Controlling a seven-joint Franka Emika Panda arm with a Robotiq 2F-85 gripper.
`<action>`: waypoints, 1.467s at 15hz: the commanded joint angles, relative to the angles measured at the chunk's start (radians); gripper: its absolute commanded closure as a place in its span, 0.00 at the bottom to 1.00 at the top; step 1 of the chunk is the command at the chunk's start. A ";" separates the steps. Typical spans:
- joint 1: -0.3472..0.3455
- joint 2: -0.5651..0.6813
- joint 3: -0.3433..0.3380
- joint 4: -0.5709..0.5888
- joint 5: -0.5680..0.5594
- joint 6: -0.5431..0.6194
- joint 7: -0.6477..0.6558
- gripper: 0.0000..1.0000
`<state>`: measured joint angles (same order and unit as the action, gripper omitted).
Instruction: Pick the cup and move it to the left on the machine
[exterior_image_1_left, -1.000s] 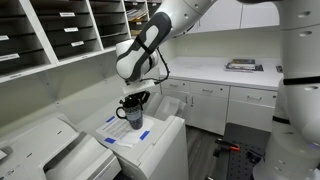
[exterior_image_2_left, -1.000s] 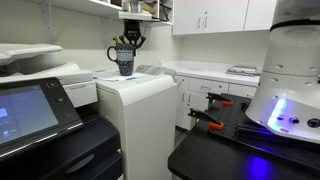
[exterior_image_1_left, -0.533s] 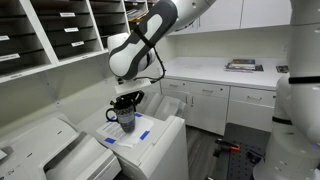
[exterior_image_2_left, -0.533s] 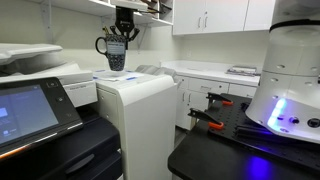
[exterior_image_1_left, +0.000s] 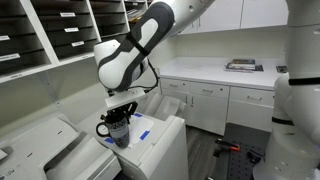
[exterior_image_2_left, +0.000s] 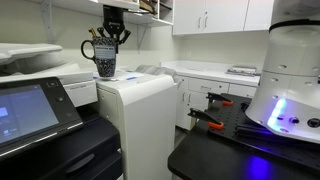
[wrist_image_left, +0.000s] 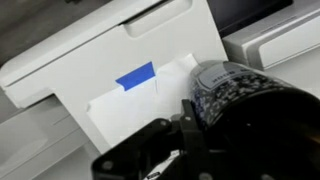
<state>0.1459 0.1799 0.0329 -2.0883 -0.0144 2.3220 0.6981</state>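
Exterior views both give us the big light-grey machine (exterior_image_1_left: 160, 155) (exterior_image_2_left: 135, 115), flat top up, with white cabinets (exterior_image_1_left: 215, 100) along the wall behind it. Above it, in an exterior view, the white arm (exterior_image_1_left: 150, 40) curls down from the upper right. On the machine's top lies a white paper sheet (exterior_image_1_left: 135, 138) (wrist_image_left: 150, 100) marked with blue tape (exterior_image_1_left: 143, 134) (wrist_image_left: 136, 75). And there's the cup (exterior_image_1_left: 117, 132) (exterior_image_2_left: 105, 62) (wrist_image_left: 240, 90), dark, upright, sitting at the left end of the machine's top, with its handle (exterior_image_1_left: 100, 128) (exterior_image_2_left: 87, 47) sticking out beyond that edge. Whether its base touches the surface or hangs just above it, I can't tell from these angles. The gripper (exterior_image_1_left: 121, 113) (exterior_image_2_left: 108, 42) comes straight down onto the cup's mouth, jaws pinched narrow on the rim, and the cup is firmly in its hold. Wrist view looks past the dark fingers (wrist_image_left: 165, 150) to the cup right beside the taped sheet.
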 joint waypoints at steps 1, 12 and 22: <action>0.012 0.026 -0.006 0.027 -0.022 0.001 0.040 0.97; 0.020 0.055 -0.017 0.048 -0.041 -0.024 0.048 0.50; -0.003 -0.063 -0.005 0.028 0.008 -0.039 -0.005 0.00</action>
<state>0.1523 0.1665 0.0243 -2.0465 -0.0252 2.3180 0.7106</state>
